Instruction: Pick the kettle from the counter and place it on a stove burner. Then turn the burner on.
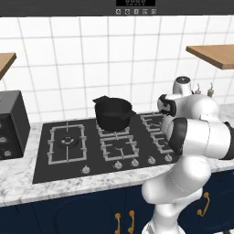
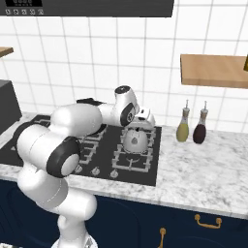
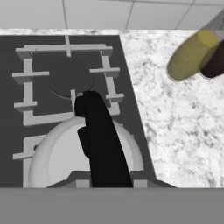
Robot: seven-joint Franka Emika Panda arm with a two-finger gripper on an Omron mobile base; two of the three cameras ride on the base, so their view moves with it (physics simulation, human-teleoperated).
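1. The pincer (image 2: 137,127) is clamped on the dark arched handle (image 3: 103,144) of the small shiny silver kettle (image 2: 134,140), gripping from above so the body hangs level beneath it.
2. The kettle sits directly below the pincer, over the grate of the near right burner (image 2: 133,157) of the black glass cooktop (image 1: 43,151); contact with the grate cannot be confirmed.
3. Judgement: the clamp is kept for lowering; release and the knob follow.
4. The black cast-iron pot (image 1: 112,113) occupies a rear burner well to the pincer's left.
5. Two slim bottles (image 2: 192,126) stand on the marbled surface (image 2: 203,169) to its right, apart.
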